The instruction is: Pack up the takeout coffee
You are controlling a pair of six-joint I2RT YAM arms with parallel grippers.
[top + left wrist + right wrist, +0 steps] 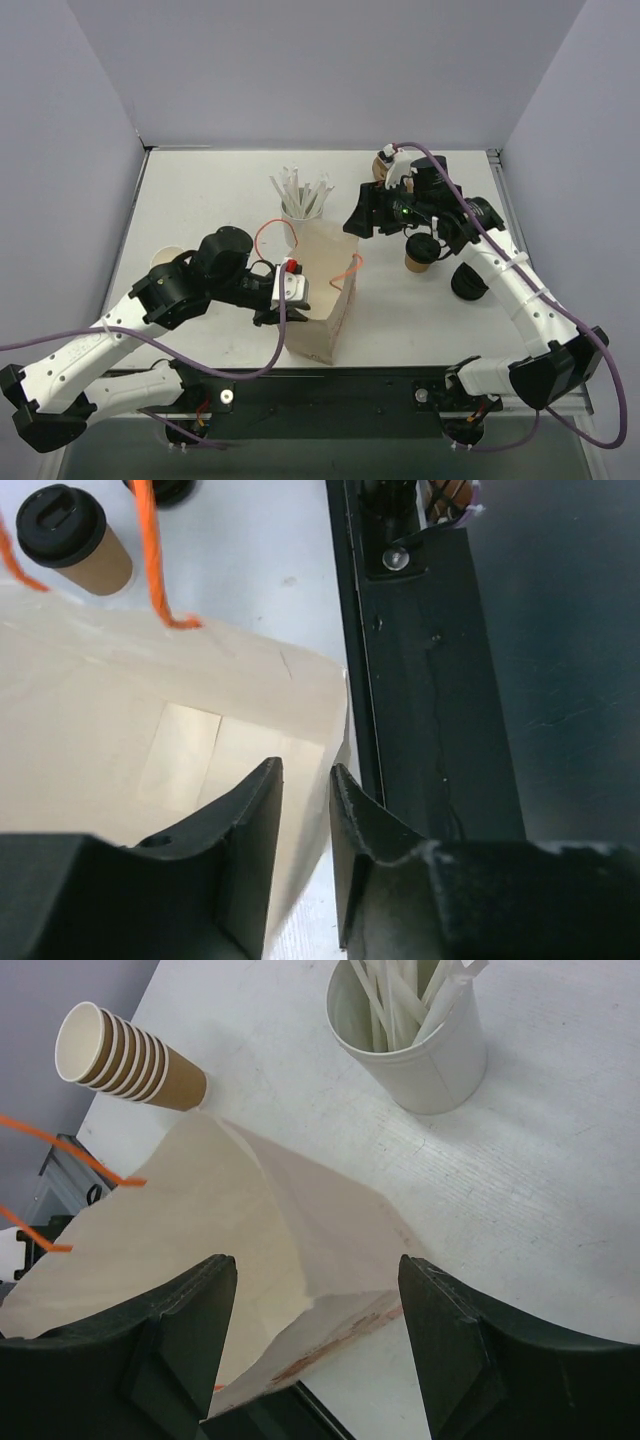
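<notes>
The takeout coffee point(418, 253), a brown paper cup with a black lid, stands on the table right of the open paper bag point(325, 300). The left wrist view shows the coffee point(75, 542) beyond the bag point(120, 680). My left gripper point(300, 293) is at the bag's left rim. Its fingers point(305, 770) stand slightly apart, open, with the bag's wall in the gap and not pinched. My right gripper point(358, 220) hovers over the bag's far right corner. It is wide open point(315, 1265) above the bag's rim point(200, 1210) and holds nothing.
A white cup of straws point(300, 205) stands behind the bag. A stack of lidless brown cups point(130, 1055) lies on its side at the left. Black lids point(468, 283) are stacked right of the coffee. The bag's orange handles point(150, 550) stick up.
</notes>
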